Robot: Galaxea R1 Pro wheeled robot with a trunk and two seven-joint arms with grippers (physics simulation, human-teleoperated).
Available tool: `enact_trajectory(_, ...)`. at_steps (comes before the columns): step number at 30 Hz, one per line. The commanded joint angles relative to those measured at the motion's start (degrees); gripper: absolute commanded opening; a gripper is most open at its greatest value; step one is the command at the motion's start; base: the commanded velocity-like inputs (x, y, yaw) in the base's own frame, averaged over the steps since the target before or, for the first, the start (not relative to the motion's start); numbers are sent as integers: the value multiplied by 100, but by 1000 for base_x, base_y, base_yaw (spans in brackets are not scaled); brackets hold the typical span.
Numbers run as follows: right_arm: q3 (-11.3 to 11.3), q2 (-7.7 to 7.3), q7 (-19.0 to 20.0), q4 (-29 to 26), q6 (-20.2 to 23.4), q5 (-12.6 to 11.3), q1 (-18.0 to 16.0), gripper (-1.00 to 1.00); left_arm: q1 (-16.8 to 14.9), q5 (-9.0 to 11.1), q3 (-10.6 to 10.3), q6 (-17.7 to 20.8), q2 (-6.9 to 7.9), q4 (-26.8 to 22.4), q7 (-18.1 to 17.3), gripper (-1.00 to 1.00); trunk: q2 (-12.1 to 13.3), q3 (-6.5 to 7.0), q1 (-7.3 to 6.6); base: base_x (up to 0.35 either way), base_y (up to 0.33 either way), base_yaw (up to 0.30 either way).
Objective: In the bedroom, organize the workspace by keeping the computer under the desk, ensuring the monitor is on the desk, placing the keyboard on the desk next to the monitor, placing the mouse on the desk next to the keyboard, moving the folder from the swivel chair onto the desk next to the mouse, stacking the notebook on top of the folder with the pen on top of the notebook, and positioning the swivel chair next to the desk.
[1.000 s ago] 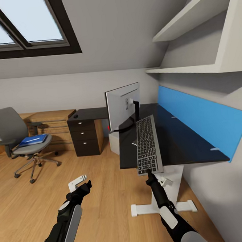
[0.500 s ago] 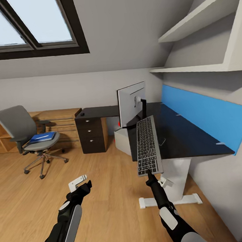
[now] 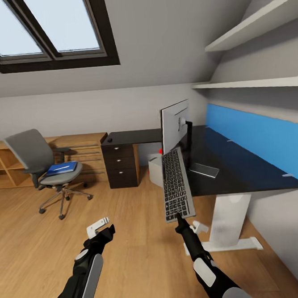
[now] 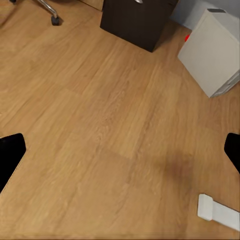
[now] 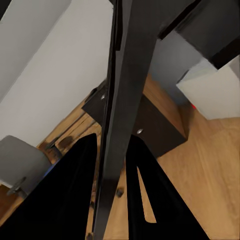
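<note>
My right gripper is shut on the near end of the keyboard, holding it up on end in the air in front of the desk's left edge. In the right wrist view the keyboard runs edge-on between the black fingers. The monitor stands on the desk, and the grey notebook lies beside it. The computer sits on the floor under the desk. At the left, the swivel chair carries the blue folder. My left gripper hangs open over the floor.
A black drawer unit stands under the desk's far end, with a wooden chest of drawers behind the chair. The desk's white leg and foot are just right of my right arm. The left wrist view holds floor, the computer and the drawer unit.
The camera has swung left, so the whole room has drifted right in the picture. The keyboard stays in my right gripper and now shows beside the desk's edge instead of over the desktop.
</note>
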Motion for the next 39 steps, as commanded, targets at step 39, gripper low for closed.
enact_trajectory(39, 382, -421, -1120, 2403, -1612, 1850, 324, -100, -3, 66, -583, -1395, -1, 3754, 7, 100, 277, 120, -154, 0, 233, 0)
